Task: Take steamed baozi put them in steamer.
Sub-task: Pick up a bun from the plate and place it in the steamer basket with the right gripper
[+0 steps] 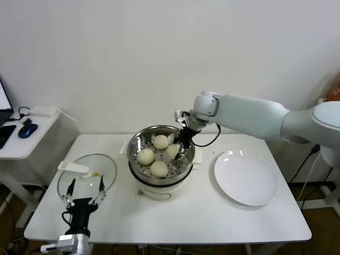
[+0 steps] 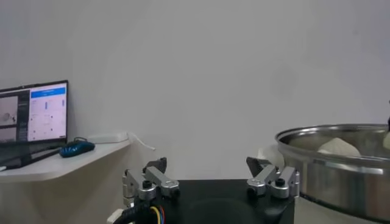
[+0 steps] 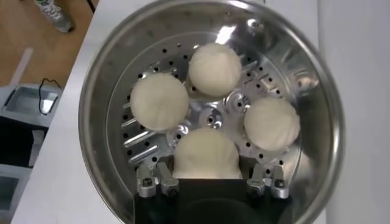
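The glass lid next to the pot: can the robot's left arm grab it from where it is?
Probably yes. The left gripper is open but would first have to come down to the glass lid, which lies flat on the table beside the steamer, with nothing between them. The flat rim may be awkward to pinch.

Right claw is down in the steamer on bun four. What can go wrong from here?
1. The right claw sits closed on the fourth baozi; soft dough may stick and lift out on retreat.
2. The held bun lies close to its neighbours; opening the fingers could nudge them.
3. The claw is inside the steamer, near the rim; a sideways exit may clip it.
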You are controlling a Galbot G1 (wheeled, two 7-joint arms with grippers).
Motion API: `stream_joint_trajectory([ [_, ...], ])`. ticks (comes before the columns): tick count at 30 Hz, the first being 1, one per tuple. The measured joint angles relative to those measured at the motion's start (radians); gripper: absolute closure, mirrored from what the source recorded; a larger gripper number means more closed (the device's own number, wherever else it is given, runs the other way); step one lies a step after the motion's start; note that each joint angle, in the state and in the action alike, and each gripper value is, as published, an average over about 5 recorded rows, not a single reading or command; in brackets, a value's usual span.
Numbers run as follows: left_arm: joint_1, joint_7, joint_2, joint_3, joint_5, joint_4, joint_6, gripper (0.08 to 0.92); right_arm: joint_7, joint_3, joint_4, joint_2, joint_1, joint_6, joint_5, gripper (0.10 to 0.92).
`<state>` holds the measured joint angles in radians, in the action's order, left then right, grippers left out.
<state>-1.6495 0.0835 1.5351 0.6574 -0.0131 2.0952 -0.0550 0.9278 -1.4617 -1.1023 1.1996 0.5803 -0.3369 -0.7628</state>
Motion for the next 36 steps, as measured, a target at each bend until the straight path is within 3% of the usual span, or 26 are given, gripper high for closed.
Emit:
stream_joint_trajectory([
  [24,0.007,0.0,-0.001,-0.006,-0.003,-0.01,0.003,0.177,-0.006,0.03,0.065,0.013,-0.071,0.002,0.067,0.336],
  [31,0.008,0.0,-0.003,-0.004,-0.003,-0.009,0.005,0.177,-0.007,0.042,0.074,0.024,-0.078,0.004,0.068,0.222],
  [36,0.009,0.0,-0.003,-0.004,-0.003,-0.008,0.007,0.177,0.002,0.051,0.067,0.02,-0.074,0.008,0.066,0.203],
])
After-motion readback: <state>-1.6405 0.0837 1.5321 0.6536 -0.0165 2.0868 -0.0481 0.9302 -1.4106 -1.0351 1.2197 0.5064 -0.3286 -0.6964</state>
